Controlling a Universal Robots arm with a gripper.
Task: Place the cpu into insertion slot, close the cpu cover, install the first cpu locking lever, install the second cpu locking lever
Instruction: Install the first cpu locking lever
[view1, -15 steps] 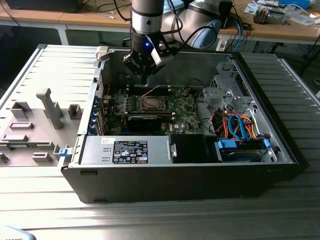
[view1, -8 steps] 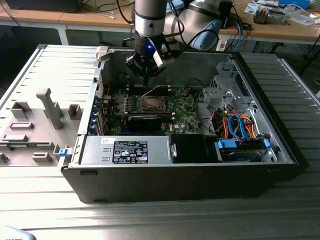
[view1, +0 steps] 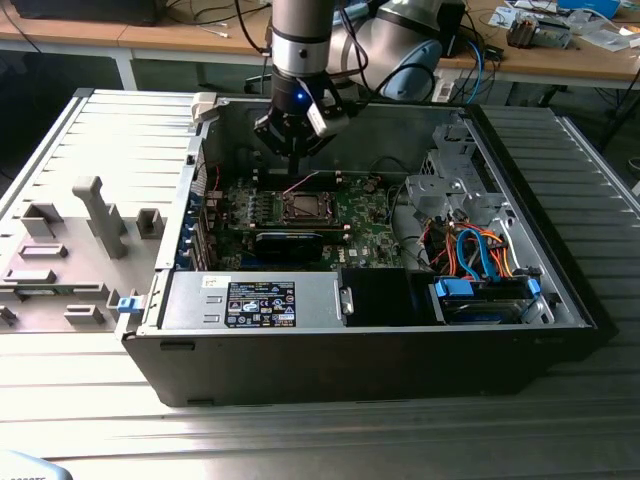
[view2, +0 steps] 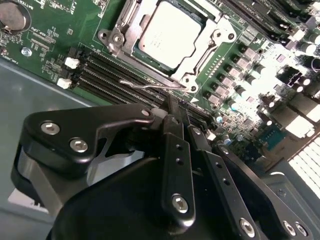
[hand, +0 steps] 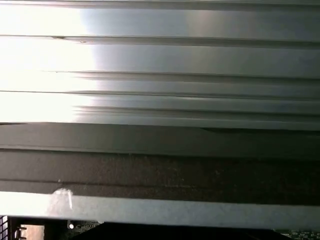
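We see the gripper (view1: 295, 150) hanging in the upper middle of the exterior view, inside the open computer case (view1: 560, 290), just above the green motherboard (view1: 370, 235). In the second wrist view its two black fingers (view2: 177, 150) stand pressed close together, a thin gap between them, pinching nothing, tips near a thin wire lever (view2: 150, 84). That view also shows the cpu (view2: 170, 32) lying flat in the insertion slot (view2: 197, 60), its pale face up and edges diagonal to the frame, with the cpu cover (view2: 130, 15) framing it. The exterior view shows the socket (view1: 301, 207) as a small square. In the first wrist view we see ribbed metal panels (hand: 200, 65).
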